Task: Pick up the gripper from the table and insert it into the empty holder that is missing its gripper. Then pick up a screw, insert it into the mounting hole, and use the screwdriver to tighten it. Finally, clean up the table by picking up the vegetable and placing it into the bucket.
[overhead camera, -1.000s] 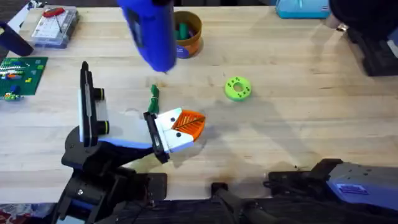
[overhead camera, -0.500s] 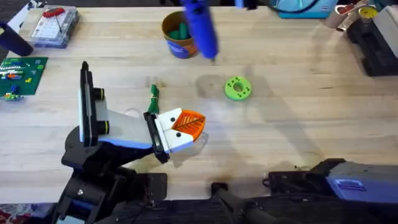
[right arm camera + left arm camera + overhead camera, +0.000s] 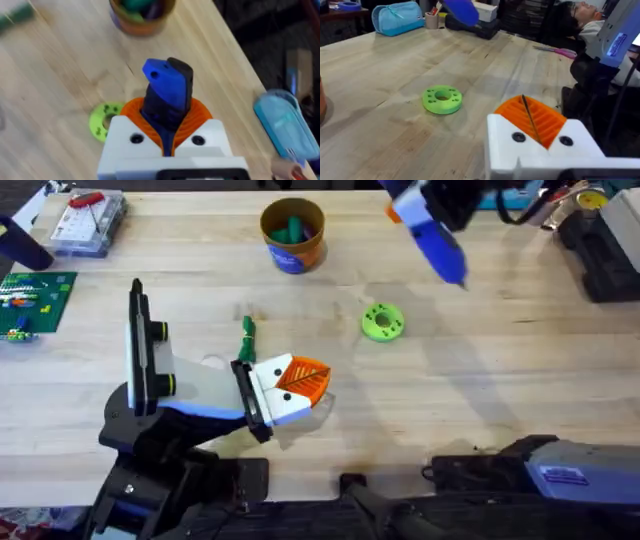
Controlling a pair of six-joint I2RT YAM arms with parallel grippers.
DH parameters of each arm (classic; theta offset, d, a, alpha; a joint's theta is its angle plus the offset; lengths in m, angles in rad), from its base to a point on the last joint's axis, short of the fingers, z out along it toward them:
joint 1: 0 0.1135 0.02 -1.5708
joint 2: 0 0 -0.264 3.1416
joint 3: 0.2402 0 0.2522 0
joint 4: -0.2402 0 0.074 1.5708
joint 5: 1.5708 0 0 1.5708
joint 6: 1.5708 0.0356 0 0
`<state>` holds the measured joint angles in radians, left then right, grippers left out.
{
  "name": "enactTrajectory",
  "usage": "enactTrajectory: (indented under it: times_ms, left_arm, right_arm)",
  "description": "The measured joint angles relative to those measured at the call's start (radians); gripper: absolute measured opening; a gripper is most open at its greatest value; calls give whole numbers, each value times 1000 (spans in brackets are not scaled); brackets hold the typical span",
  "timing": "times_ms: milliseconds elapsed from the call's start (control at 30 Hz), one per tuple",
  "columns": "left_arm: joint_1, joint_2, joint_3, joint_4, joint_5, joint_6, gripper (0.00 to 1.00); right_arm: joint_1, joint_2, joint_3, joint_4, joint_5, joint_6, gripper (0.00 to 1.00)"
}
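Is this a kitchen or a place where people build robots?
Most likely a robotics workshop, not a kitchen. On the wooden table there's a green circuit board, a clear box of small parts, and the right gripper is holding a blue screwdriver.

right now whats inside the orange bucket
From overhead, the bucket holds green toy pieces, one upright and darker green; the right wrist view adds something purple beside them. Its wall covers what lies lower, so the bottom cannot be seen.

Overhead looking down and forward over the desk (image 3: 520, 380), left wrist low across it, right wrist downward, all sharing the green disc (image 3: 382, 322)
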<state>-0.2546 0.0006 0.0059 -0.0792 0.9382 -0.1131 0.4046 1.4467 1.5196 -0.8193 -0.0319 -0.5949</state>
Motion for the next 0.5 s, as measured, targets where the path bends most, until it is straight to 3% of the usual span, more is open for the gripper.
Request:
enactTrajectory:
  times_ms: [233,500]
  left_arm:
    - [0,0,0,0,0,0,16]
    - [0,0,0,0,0,0,9]
  right_arm:
    - [-79,58,-3,-78,118,-105,50]
    - [-263,192,-83,-71,148,-245,49]
